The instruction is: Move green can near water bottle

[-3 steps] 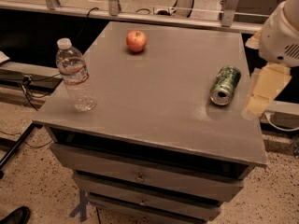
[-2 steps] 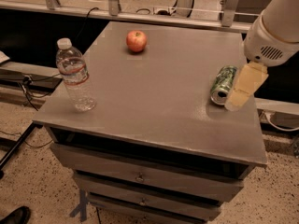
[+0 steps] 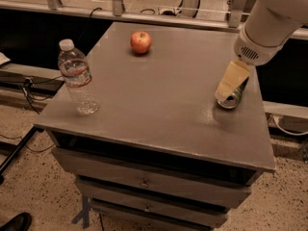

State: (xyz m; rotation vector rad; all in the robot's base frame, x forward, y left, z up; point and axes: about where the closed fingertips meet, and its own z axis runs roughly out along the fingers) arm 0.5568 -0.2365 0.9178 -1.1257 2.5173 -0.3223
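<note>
Evidently the move was barely begun: the green can (image 3: 234, 100) was found lying well apart from the water bottle (image 3: 77, 78), the gripper (image 3: 227, 91) was placed right over it, and its hold could not be told.

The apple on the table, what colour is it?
Red, the round apple, clearest in the camera view; the cream gripper is above the lying green can.

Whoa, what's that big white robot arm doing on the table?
The robot's end effector is above the green can, which lies on its side near the right edge of the table. The water bottle stands upright far off near the left edge, and a red apple sits at the back. The can isn't near the bottle yet.
</note>
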